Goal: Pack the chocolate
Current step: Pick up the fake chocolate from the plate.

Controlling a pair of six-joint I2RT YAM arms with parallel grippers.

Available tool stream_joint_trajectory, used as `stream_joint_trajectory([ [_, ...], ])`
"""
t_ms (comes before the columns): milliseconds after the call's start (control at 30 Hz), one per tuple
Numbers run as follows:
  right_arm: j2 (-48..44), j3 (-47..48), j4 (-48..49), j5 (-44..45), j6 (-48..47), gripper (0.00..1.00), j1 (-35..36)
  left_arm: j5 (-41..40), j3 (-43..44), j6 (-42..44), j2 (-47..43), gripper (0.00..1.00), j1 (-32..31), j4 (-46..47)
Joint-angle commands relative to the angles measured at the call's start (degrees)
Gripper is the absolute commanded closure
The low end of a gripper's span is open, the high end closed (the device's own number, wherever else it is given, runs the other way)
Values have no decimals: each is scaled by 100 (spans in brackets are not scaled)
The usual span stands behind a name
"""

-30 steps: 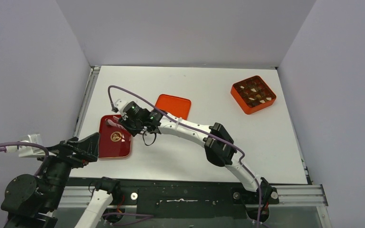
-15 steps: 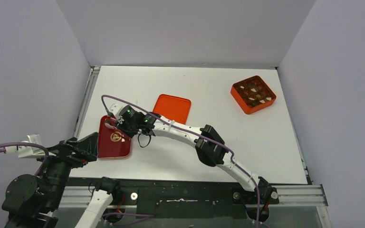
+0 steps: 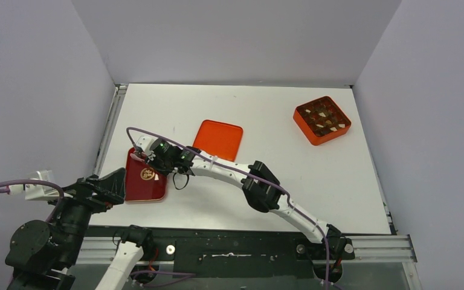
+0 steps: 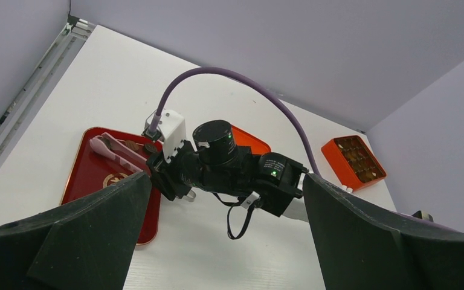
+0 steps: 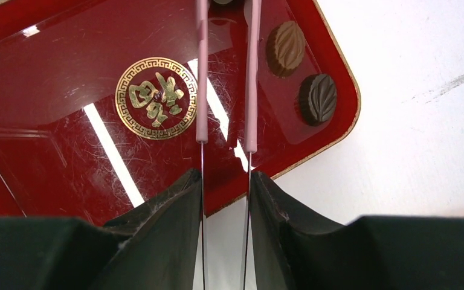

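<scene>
My right gripper (image 3: 151,159) (image 5: 225,178) is shut on the pink tongs (image 5: 201,72), holding them over the red tray (image 3: 138,186) (image 5: 48,72). The two tong arms stand apart, their tips out of the right wrist view. Two brown leaf-patterned chocolates (image 5: 286,48) (image 5: 317,98) lie on the tray just right of the tongs, untouched. Empty brown compartments fill the orange grid box (image 3: 322,119) (image 4: 353,159) at the far right. My left gripper (image 3: 104,184) (image 4: 226,241) is open and empty, raised at the near left.
The flat orange lid (image 3: 219,137) (image 4: 252,139) lies on the table right behind the right wrist. A purple cable (image 4: 229,78) loops above the right wrist. The tray sits near the table's left rail (image 3: 110,124).
My right arm has moved left and nearer with the tongs, further over the red tray. The left arm has hardly moved.
</scene>
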Motion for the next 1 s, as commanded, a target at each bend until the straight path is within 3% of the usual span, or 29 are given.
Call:
stream_joint_trajectory([
  [0, -101, 315, 374, 101, -145, 69, 48, -95, -66, 120, -5, 3, -30, 385],
  [467, -515, -125, 555, -30, 130, 74, 62, -36, -298, 64, -52, 3, -31, 376],
  [967, -1983, -1446, 589, -267, 1001, 78, 44, -8, -511, 105, -13, 3, -28, -7],
])
